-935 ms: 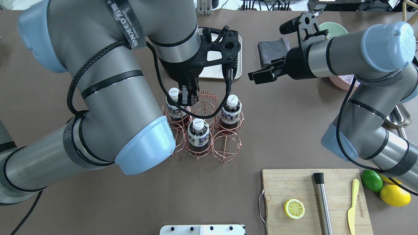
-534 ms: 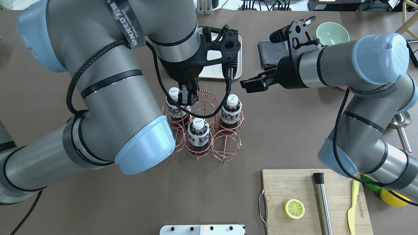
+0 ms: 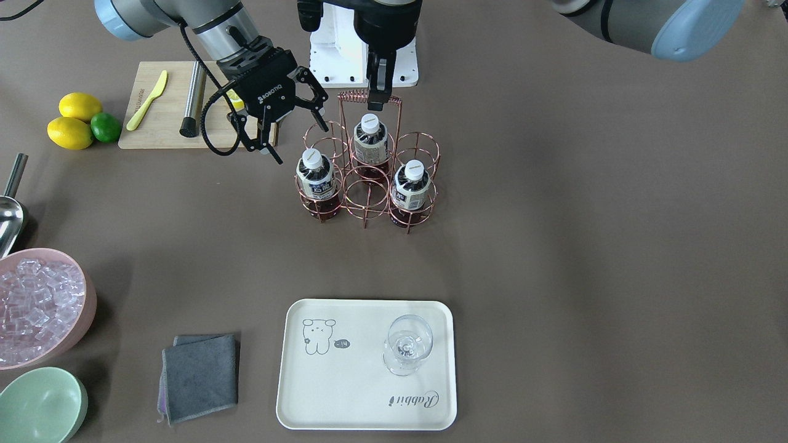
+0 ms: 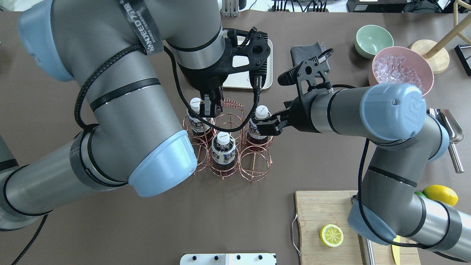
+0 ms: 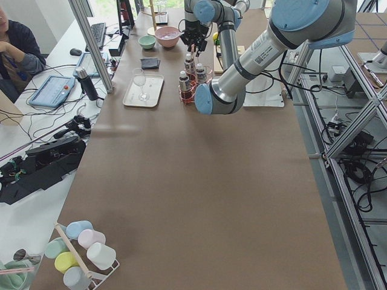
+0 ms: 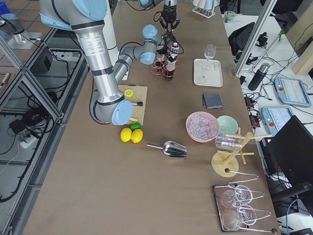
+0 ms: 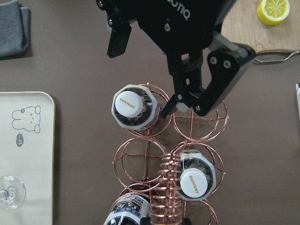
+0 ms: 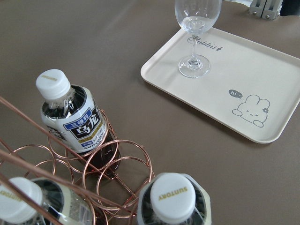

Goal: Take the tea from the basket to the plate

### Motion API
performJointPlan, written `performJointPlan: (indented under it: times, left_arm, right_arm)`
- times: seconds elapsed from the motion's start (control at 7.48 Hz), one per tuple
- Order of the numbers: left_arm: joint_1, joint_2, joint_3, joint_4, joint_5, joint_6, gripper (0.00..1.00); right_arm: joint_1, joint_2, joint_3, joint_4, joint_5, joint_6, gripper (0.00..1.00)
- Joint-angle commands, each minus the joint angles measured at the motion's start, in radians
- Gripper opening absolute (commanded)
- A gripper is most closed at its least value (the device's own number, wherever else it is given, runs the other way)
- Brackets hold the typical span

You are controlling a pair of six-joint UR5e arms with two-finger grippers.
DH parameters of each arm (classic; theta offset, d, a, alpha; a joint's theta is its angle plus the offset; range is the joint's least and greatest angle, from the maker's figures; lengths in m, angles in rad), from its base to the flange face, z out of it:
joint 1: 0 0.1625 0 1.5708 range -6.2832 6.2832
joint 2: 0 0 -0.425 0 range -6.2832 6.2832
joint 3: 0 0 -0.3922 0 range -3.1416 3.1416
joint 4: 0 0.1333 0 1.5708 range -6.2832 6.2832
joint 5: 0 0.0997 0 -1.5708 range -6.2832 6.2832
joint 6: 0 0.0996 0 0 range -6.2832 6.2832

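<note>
The tea (image 4: 259,127), seated in the basket's (image 3: 367,195) 2 o'clock cell overhead, is faced by the right gripper (image 3: 301,144), jaws apart. The handle (image 4: 233,106) is clamped by the left gripper (image 3: 377,97). The neck should be straddled squarely, then drawn straight up.

Overhead and front-facing cameras look steeply down on the brown bench (image 4: 323,162) from opposite sides; two end cameras view it lengthwise, from afar. Both wrist cameras, close in, share the rose-gold copper wire basket (image 7: 166,187) under the right pincer (image 3: 303,146).
</note>
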Motion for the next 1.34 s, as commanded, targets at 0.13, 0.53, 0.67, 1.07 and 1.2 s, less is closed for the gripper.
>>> performJointPlan:
  times: [0.13,0.53,0.67,1.07,1.2]
  left_arm:
    - [0.000,0.001,0.001,0.000,0.000,0.000,0.00]
    - [-0.002,0.001,0.001,0.000,0.002,0.000,0.00]
    - [-0.003,0.002,0.001,0.000,0.002,0.000,0.00]
    - [-0.005,0.002,0.001,0.000,0.002,0.001,0.00]
    - [-0.005,0.002,0.001,0.000,0.002,0.001,0.00]
  right_arm:
    - [-0.002,0.007,-0.018,-0.013,-0.017,-0.029,0.93]
    - [0.025,0.093,-0.050,-0.085,-0.013,-0.066,0.87]
    - [0.025,0.095,-0.056,-0.087,-0.014,-0.070,0.80]
    - [0.019,0.093,-0.061,-0.087,-0.011,-0.070,0.27]
    - [0.022,0.093,-0.053,-0.097,-0.008,-0.069,0.00]
